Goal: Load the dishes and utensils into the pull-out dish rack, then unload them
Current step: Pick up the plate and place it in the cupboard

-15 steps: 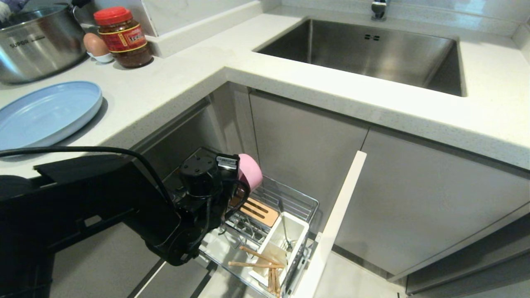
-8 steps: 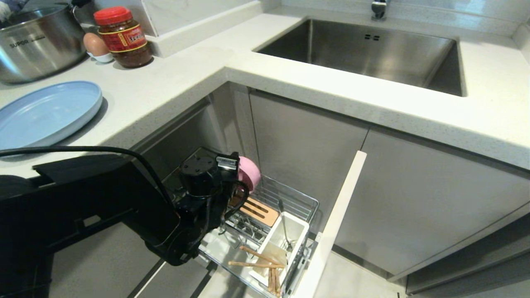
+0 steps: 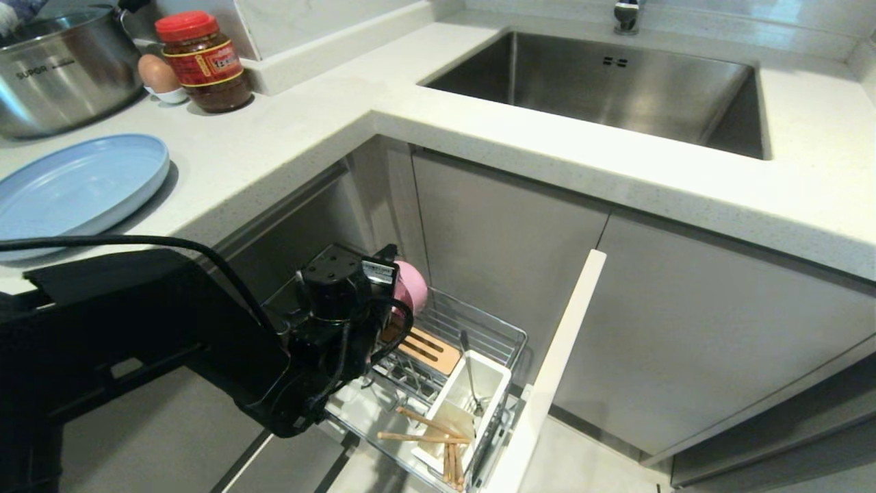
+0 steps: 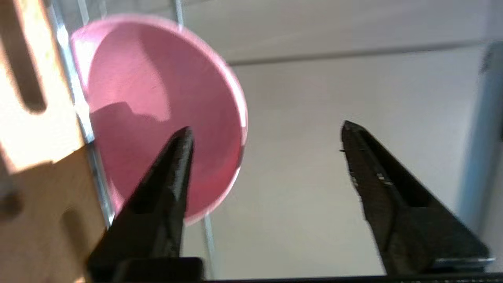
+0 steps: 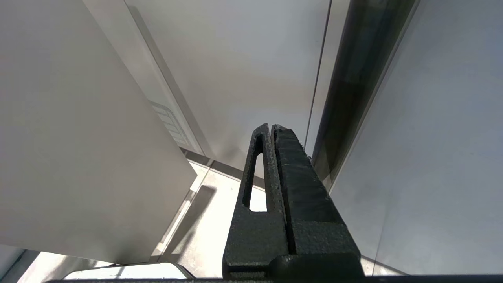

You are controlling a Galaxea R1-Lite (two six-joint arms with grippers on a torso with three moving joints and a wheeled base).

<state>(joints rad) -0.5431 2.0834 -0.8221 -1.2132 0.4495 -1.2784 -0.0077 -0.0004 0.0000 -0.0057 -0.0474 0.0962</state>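
The pink bowl stands on its edge at the back of the pull-out dish rack, beside the slotted wooden strip. My left gripper is open. One fingertip lies in front of the bowl and its rim is between the jaws. The chopsticks lie across the white cutlery cup, and the metal utensil stands in it. On the counter at left lies the blue plate. My right gripper is shut and parked down by the cabinet fronts.
A steel pot, an egg and a red-lidded jar stand at the counter's back left. The sink is at the back right. The rack's white front panel juts out beside the basket.
The left gripper has opened and let go of the pink bowl, which has sunk slightly and now rests in the rack. The left wrist has tilted a little.
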